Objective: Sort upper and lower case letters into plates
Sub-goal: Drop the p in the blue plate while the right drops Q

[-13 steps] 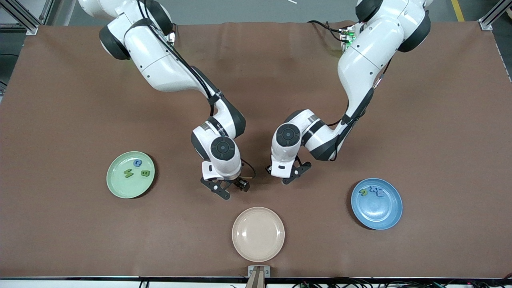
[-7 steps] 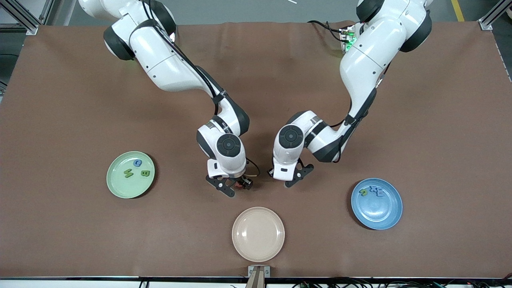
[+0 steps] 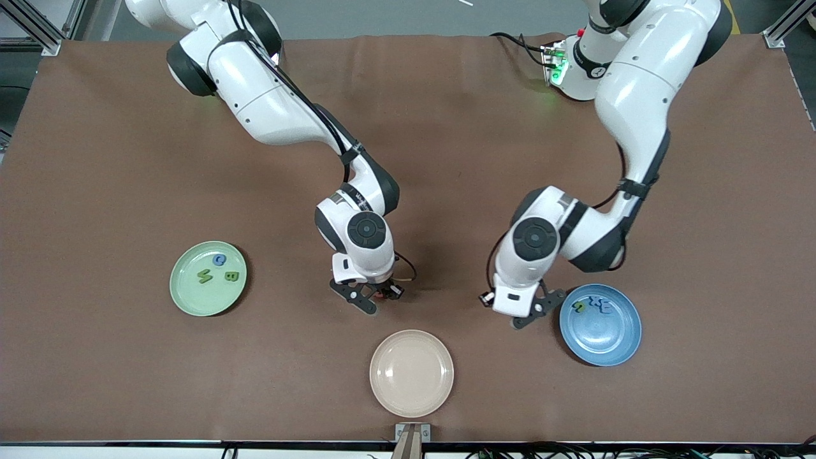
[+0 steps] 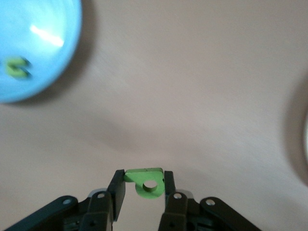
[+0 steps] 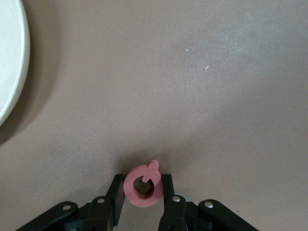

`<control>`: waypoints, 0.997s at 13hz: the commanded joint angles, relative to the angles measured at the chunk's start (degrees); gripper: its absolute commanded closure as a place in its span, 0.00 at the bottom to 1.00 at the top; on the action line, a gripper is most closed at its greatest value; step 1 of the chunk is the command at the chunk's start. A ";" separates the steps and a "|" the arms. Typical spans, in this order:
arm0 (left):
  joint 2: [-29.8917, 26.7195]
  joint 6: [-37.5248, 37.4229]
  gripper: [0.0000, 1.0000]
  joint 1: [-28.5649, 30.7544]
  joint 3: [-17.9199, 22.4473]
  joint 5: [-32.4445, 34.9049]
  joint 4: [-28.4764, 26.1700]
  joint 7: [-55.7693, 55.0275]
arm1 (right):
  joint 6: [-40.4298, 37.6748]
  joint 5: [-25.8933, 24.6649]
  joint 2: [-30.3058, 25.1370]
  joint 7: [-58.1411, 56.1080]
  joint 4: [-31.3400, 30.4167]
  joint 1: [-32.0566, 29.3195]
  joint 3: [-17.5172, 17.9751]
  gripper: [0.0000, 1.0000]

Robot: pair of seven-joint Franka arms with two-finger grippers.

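My left gripper is shut on a small green letter with a round hole, raised over the table beside the blue plate. That plate holds one green letter and two blue letters; it also shows in the left wrist view. My right gripper is shut on a pinkish-red ring-shaped letter, low over the table middle. The mint green plate holds a blue letter and two green letters.
A bare cream-beige plate lies nearer to the front camera than both grippers, and its rim shows in the right wrist view. The brown table cover stretches wide on all sides.
My left arm swung from the table middle toward its own end and now hangs beside the blue plate. My right gripper shifted slightly toward the cream plate.
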 commanded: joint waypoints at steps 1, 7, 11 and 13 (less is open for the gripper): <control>-1.13 -2.20 1.00 4.78 -0.51 1.15 -1.60 6.79 | -4.47 0.10 -2.66 -7.29 -0.10 -3.31 0.14 1.00; -0.51 -1.94 0.99 13.84 -0.59 1.41 -2.12 17.16 | -11.72 3.53 -19.61 -41.22 -17.28 -18.33 1.11 1.00; 0.81 0.69 0.96 16.57 -0.51 1.41 -2.12 21.12 | 1.62 3.53 -28.95 -60.04 -37.15 -28.88 1.11 1.00; 1.51 2.53 0.95 17.19 -0.16 1.41 -2.12 22.88 | 6.55 3.53 -29.31 -64.63 -41.39 -32.06 1.11 1.00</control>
